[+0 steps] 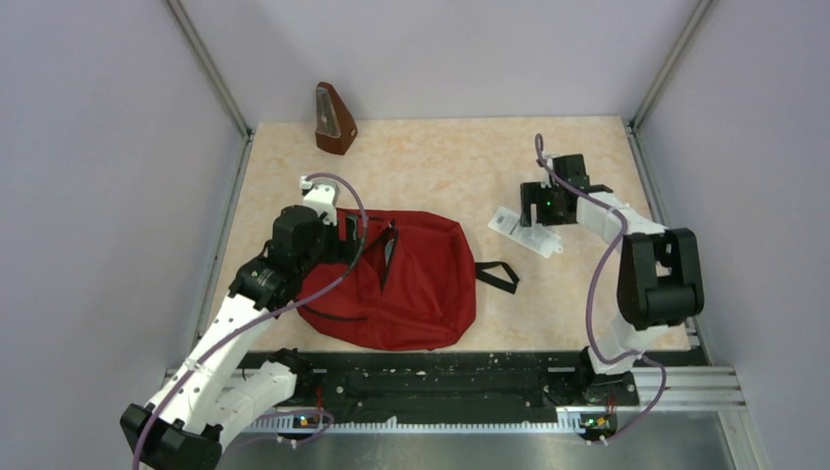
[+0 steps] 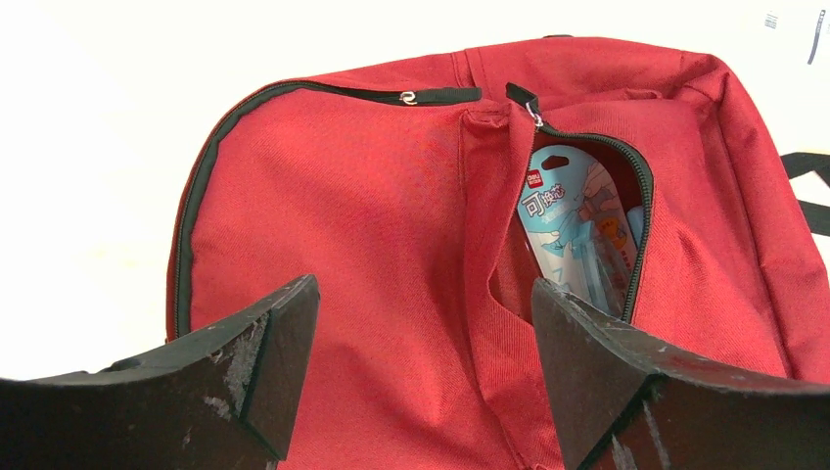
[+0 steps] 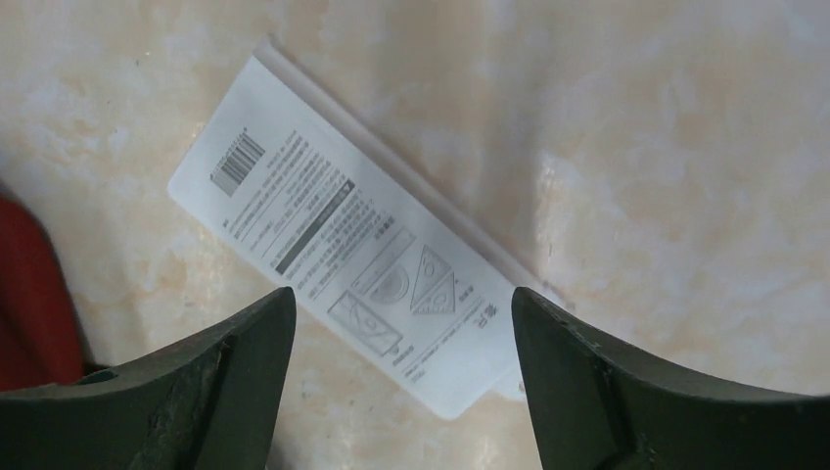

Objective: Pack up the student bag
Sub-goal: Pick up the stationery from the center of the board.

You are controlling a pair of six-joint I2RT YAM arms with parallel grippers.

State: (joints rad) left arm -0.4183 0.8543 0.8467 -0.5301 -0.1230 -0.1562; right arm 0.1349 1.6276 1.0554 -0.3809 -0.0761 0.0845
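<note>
We see a flat white packet (image 3: 362, 264) lying aslant on the marbled beige bench (image 3: 685, 147), just ahead of the right end effector (image 3: 401, 313). Its near end falls between the fingers in the wrist view. Its printed face shows a barcode, lines of text, and drawings of a protractor and set squares.

A light blue printed packet (image 2: 577, 230) shows just beyond the left end effector (image 2: 426, 304), towards the finger on the right of that view, inside a zip opening of the student bag (image 2: 323, 196).

Well beyond both end effectors, by the bench's far edge, a brown pyramid-shaped metronome (image 1: 334, 120) stands upright.
</note>
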